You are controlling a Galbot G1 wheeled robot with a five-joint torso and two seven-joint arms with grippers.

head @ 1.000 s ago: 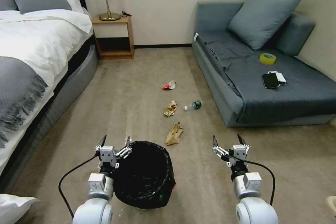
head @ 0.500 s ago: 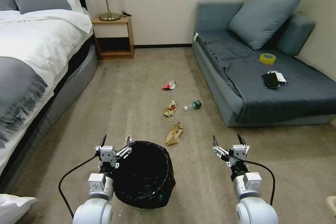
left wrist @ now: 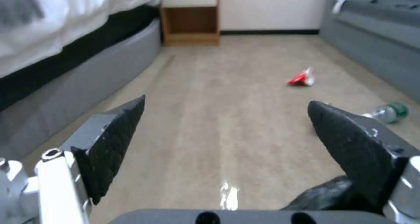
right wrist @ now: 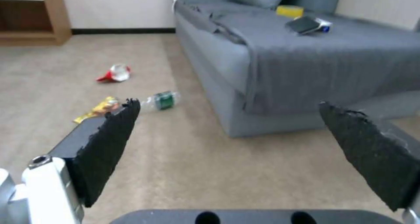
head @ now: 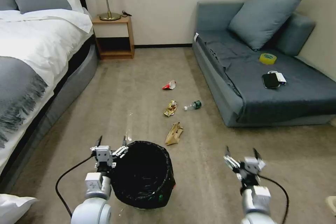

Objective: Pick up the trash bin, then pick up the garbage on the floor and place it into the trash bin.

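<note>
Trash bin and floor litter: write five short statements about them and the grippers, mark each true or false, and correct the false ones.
1. The trash bin stands on the carpet beside the left gripper. True.
2. The left gripper is shut on the bin's rim. False: its jaws are open and hold nothing.
3. The tan paper bag is the litter nearest the bin. True.
4. The small bottle lies on the sofa. False: it lies on the carpet, in front of the sofa.
5. The right gripper holds the red-white wrapper. False: it is open and empty, and the wrapper lies on the floor farther off.
</note>
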